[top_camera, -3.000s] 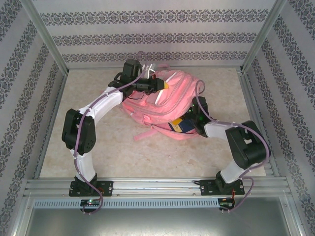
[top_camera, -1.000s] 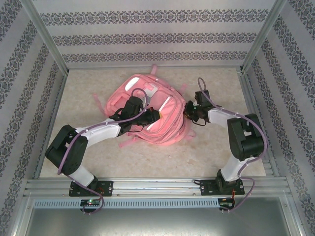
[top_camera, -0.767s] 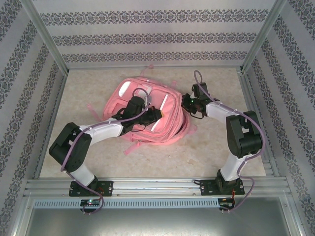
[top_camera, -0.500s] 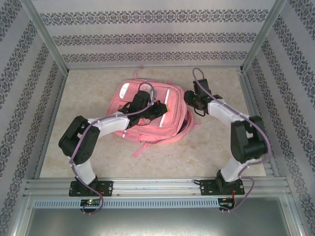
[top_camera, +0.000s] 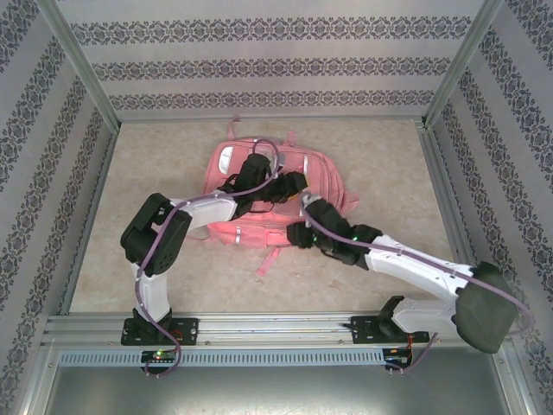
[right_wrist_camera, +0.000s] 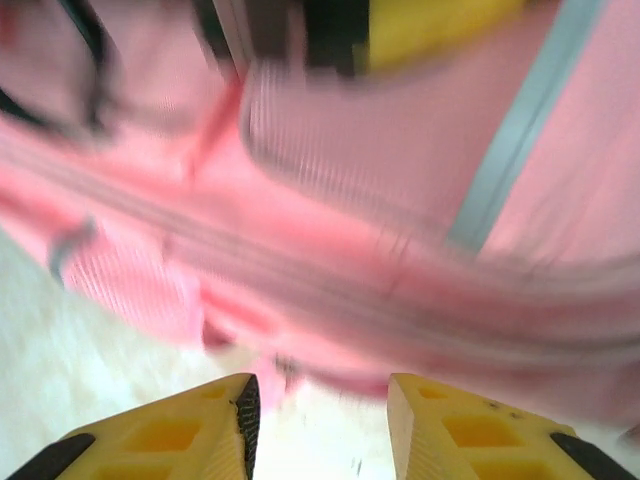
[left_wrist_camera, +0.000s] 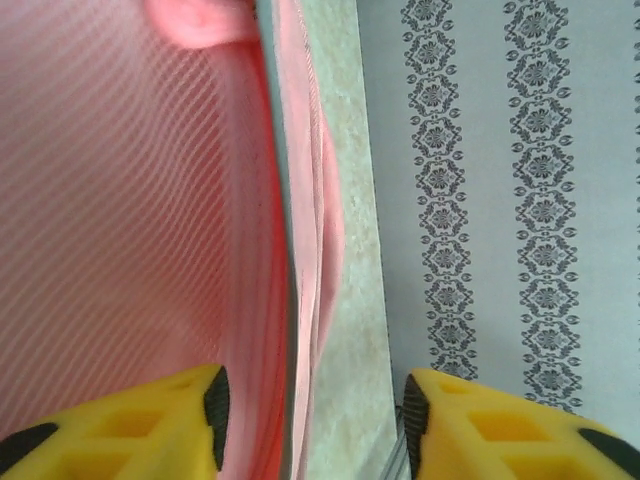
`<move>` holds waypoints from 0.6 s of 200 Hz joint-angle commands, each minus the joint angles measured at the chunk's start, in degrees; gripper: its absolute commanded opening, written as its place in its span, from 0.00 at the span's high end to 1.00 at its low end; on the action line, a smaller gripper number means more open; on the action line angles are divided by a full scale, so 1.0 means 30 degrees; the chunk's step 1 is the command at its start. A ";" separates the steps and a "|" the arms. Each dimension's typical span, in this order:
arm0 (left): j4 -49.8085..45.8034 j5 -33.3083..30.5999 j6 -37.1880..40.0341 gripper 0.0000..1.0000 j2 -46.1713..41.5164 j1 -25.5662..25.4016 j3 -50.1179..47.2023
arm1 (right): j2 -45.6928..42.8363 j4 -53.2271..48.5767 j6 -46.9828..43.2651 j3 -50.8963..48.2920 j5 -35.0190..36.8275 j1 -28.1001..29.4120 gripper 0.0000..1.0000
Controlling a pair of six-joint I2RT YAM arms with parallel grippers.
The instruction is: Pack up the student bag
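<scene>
The bag (top_camera: 327, 177) lies flat on the table (top_camera: 173, 156), in the far half and about midway between left and right, its straps trailing toward the near side. The left arm reaches across the top of it, and the left gripper (top_camera: 294, 183) sits over the bag's right part. In the left wrist view this gripper (left_wrist_camera: 312, 425) is open: its yellow fingers (left_wrist_camera: 130, 435) stand wide apart, and the bag's (left_wrist_camera: 130, 200) edge runs in the gap between them without being pinched. To the right of that edge are a strip of table (left_wrist_camera: 350, 250) and the patterned wall (left_wrist_camera: 480, 200).

The right arm stretches low from the near right corner, and the right gripper (top_camera: 298, 233) is at the bag's near edge. In its own wrist view the right gripper (right_wrist_camera: 322, 420) is also open, its fingers (right_wrist_camera: 160, 435) parted over bare table (right_wrist_camera: 100, 350) with nothing between them. The blurred bag (right_wrist_camera: 400, 150), with a grey stripe (right_wrist_camera: 510, 150), lies just ahead of them.
</scene>
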 commanded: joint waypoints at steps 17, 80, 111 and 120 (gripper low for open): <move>0.0082 0.0004 0.0871 0.44 -0.4653 0.1509 -0.2568 | 0.2044 0.0762 0.1234 -0.0504 -0.0163 0.2135 0.51; -0.4794 -0.4277 0.1611 0.36 -1.0726 0.2637 -0.4975 | 0.6916 -0.0362 0.5332 0.1762 0.3232 0.3236 0.33; -0.4433 -0.4759 0.1065 0.36 -1.2124 0.2769 -0.6150 | 0.8321 -0.0439 0.7587 0.2503 0.5018 0.3704 0.34; -0.4428 -0.4724 0.0994 0.36 -1.2378 0.2826 -0.6334 | 0.8718 -0.0578 0.8023 0.2790 0.5264 0.3779 0.35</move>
